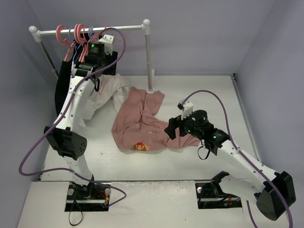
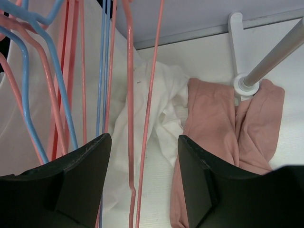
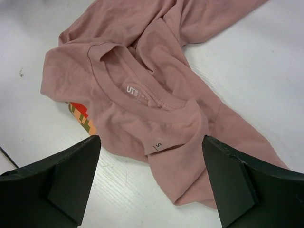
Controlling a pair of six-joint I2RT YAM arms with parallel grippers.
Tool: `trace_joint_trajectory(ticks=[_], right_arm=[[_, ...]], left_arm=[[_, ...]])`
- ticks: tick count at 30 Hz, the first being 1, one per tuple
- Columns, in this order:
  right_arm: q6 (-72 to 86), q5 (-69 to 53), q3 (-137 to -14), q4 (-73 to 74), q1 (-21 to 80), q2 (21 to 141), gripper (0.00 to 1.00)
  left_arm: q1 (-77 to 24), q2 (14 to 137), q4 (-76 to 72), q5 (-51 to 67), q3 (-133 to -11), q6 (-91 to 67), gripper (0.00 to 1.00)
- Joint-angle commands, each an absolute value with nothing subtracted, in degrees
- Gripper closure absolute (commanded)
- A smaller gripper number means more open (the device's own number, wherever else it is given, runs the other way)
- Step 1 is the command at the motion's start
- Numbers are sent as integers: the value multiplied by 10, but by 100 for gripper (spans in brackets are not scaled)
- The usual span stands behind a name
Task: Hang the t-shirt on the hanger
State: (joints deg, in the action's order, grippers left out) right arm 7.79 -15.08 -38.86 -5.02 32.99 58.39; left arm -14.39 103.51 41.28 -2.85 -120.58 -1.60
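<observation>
Salmon-pink cotton t-shirt (image 1: pixel 142 118) with a small orange-yellow print lies crumpled on the white table (image 1: pixel 204 90), near the middle, with its far edge by the foot of the rail's right post. It is on no hanger.

At the left, the white metal clothes rail (image 1: pixel 90 31) carries a bunch of coral-pink and pale blue hangers (image 1: pixel 76 38). A black garment (image 1: pixel 61 90) hangs below them, and a white garment (image 1: pixel 107 92) is heaped just beside the t-shirt. The left gripper (image 2: pixel 145 140) is up at this bunch with its fingers apart. Two wires of the thin pale-pink triangular hanger (image 2: pixel 130 95) pass between the fingers, which are not closed on them.

At the right, the right gripper (image 3: pixel 151 137) hovers low over the shirt's collar, fingers wide apart, holding nothing.

We judge that the task is near its beginning. The hanger is not yet gripped, the shirt is not lifted, and passing the hanger through the neck is all left to do.
</observation>
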Motion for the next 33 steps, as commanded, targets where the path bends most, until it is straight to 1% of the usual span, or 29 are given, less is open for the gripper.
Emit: trace_joint_trajectory(ticks=[1,18,23,25,28,33], right_arm=[[88,-171,-388,-81,331,583,15],[96,-176,-374,-80,331,574,13],[97,-176,-375,-81,332,577,13],[96,-178,-375,-80,332,577,13],[97,-177,-372,-81,332,576,13],[98,-177,-372,-80,333,578,13]], left_arm=[[-137,1038,397,-28,-1208,-18,46],[-131,1067,396,-10,-1165,-32,47],[-130,1065,396,-5,-1166,-39,56],[-130,1060,396,-2,-1168,-41,58],[-130,1050,395,-1,-1170,-44,57],[-130,1040,396,6,-1175,-39,52]])
